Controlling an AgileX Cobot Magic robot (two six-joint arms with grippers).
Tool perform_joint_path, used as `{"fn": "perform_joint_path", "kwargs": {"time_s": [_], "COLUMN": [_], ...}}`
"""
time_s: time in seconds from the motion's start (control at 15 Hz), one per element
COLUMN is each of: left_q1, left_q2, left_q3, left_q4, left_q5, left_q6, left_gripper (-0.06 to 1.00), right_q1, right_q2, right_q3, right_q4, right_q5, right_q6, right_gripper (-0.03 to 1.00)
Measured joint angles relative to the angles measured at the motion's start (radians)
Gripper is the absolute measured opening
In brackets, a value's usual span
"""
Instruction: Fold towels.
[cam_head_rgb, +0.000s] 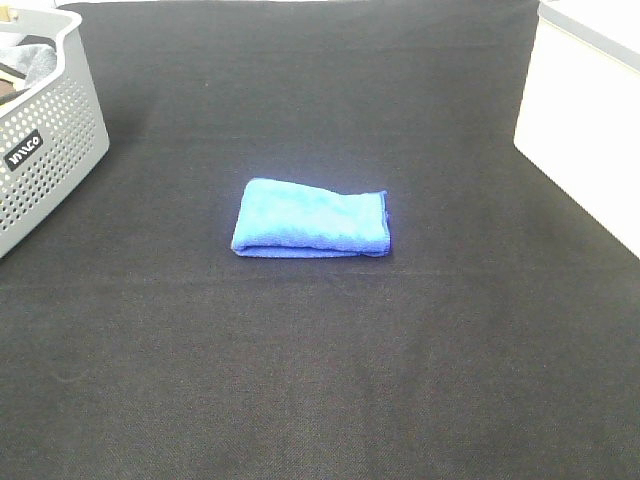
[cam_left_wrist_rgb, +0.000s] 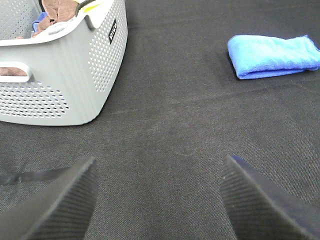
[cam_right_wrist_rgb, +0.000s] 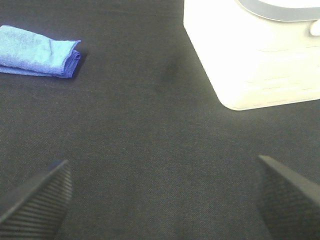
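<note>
The bright light-blue towel (cam_head_rgb: 311, 219) lies folded into a small thick rectangle in the middle of the black table. It also shows in the left wrist view (cam_left_wrist_rgb: 273, 55) and in the right wrist view (cam_right_wrist_rgb: 38, 59). Neither arm shows in the exterior high view. My left gripper (cam_left_wrist_rgb: 160, 200) is open and empty, raised over the table, well away from the towel and near the basket. My right gripper (cam_right_wrist_rgb: 162, 200) is open and empty, raised over the table, apart from the towel and near the white box.
A grey perforated basket (cam_head_rgb: 55, 130) with cloths in it stands at the back left; it also shows in the left wrist view (cam_left_wrist_rgb: 75, 75). A white box (cam_head_rgb: 585, 110) stands at the right edge, seen too in the right wrist view (cam_right_wrist_rgb: 255, 55).
</note>
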Motion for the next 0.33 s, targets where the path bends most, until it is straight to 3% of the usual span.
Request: {"fn": "perform_joint_path", "kwargs": {"time_s": [0.33], "left_q1": [0.0], "left_q2": [0.0], "left_q3": [0.0], "left_q4": [0.0], "left_q5": [0.0], "left_q6": [0.0], "left_gripper": [0.67], "right_q1": [0.0], "right_q2": [0.0], "right_q3": [0.0], "right_q4": [0.0], "right_q5": [0.0], "right_q6": [0.0], "right_gripper": [0.92]}}
